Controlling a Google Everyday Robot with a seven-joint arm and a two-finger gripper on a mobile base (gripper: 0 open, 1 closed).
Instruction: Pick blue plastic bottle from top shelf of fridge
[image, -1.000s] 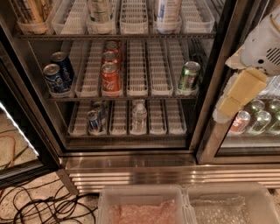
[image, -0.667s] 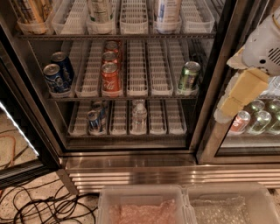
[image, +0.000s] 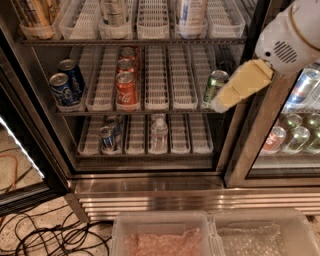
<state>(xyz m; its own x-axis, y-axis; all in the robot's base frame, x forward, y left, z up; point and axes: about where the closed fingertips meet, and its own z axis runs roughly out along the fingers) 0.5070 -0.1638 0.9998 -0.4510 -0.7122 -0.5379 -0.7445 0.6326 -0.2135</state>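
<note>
The gripper (image: 223, 101) has moved left and a bit up since a second ago. Back then it hung in front of the dark door frame on the right. Now its tip is just beside the green can (image: 215, 84) on the middle shelf, right of the middle of the frame. The cans and bottles are where they were.

The gripper is pale yellow and points down and to the left. The white arm (image: 292, 30) above it fills the upper right corner. I cannot tell if the gripper is spread apart or closed up.

The blue bottle (image: 190, 14) is at the very top of the frame, a little right of the middle. It stands upright in a white tray on the top shelf (image: 152, 22). It is wide and made of see-through plastic, with a white and blue label wrapped around it. The frame edge cuts off its top, so the cap cannot be seen. One tray lane lies between it and the green and white bottle (image: 114, 12) to its left. The gripper is lower and further right, well apart from the blue bottle.

The fridge (image: 165, 200) has a shiny ribbed steel bottom. On the middle shelf are two blue cans (image: 66, 87) at the left and a row of three red cans (image: 126, 89) beside them. A small water bottle (image: 159, 132) stands on the lower shelf. Two clear bins (image: 165, 235) sit at the bottom of the frame. Black cables (image: 50, 235) lie on the floor at the lower left.
</note>
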